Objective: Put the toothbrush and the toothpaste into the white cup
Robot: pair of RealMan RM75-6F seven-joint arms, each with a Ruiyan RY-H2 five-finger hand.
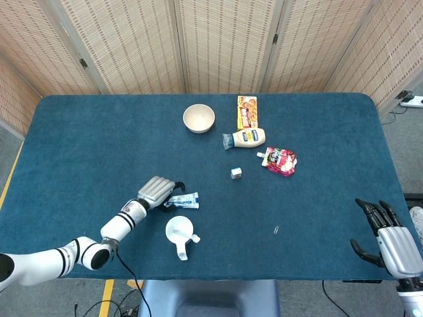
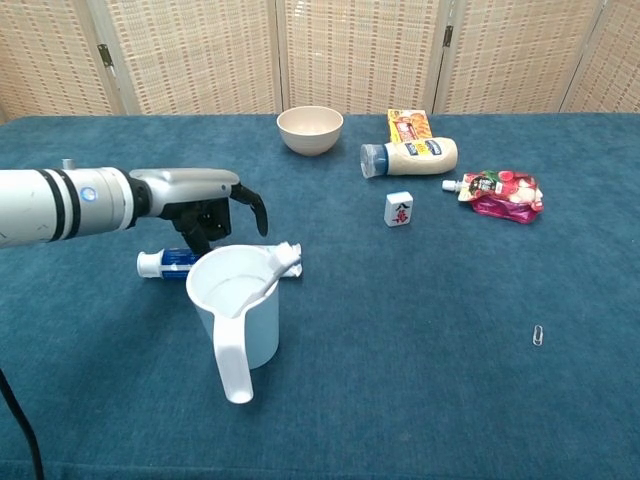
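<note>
Left hand: the left hand (image 2: 205,205) hovers over the toothpaste (image 2: 180,262), fingers curled down, nothing pinched yet.
Right hand: the right hand (image 1: 390,236) is spread and idle, well apart.
Risk: the tube may slip flat on the counter (image 2: 420,330); lifting could knock the cup.
White cup: the white cup (image 2: 238,310), just beside the left hand, already holds the toothbrush (image 2: 268,275).
Bowl: the bowl (image 2: 310,129), beyond the left hand, looks empty.

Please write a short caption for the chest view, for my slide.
Left hand reaches over the toothpaste lying behind the white cup.
</note>
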